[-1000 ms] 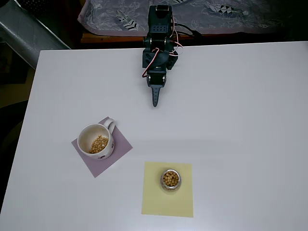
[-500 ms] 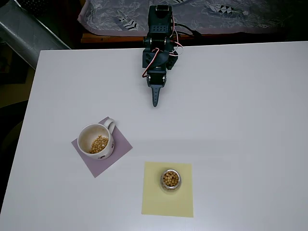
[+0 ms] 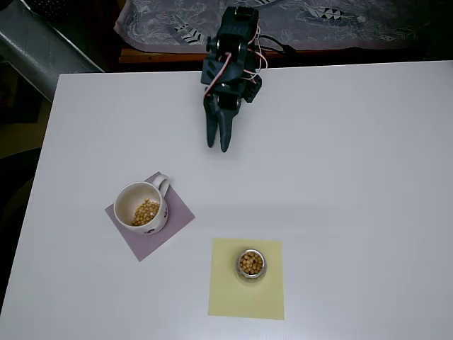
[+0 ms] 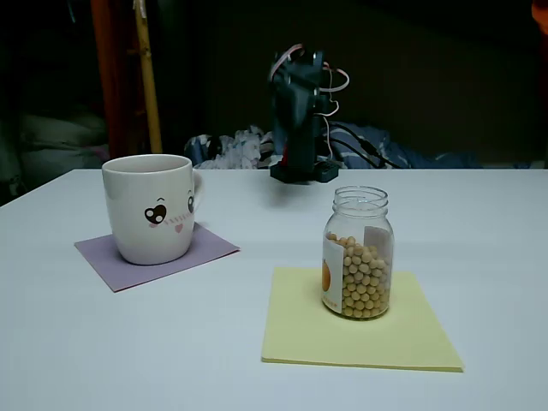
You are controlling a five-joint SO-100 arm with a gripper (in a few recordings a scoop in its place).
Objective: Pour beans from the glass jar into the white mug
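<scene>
The glass jar (image 3: 250, 265) (image 4: 358, 253) stands upright on a yellow square mat (image 3: 226, 290), about two-thirds full of tan beans (image 4: 364, 278). The white mug (image 3: 141, 207) (image 4: 150, 210) sits to its left on a purple mat (image 3: 180, 212), handle towards the back, with some beans (image 3: 146, 212) inside. My gripper (image 3: 218, 146) is far from both, near the arm's base at the back of the table. It points forward and slightly left, its fingers a little apart with nothing between them. In the fixed view the dark arm (image 4: 300, 111) stands folded behind the jar.
The white table (image 3: 354, 177) spreads bare to the right of the mats and between them and the arm. Behind the back edge lie a patterned cloth (image 3: 170, 21) and red and white cables (image 3: 258, 53). A grey tube (image 3: 42, 49) lies off the table's back left corner.
The arm has swung slightly to the left in the overhead view, and the gripper's fingers, shut before, have parted. Mug and jar have not moved.
</scene>
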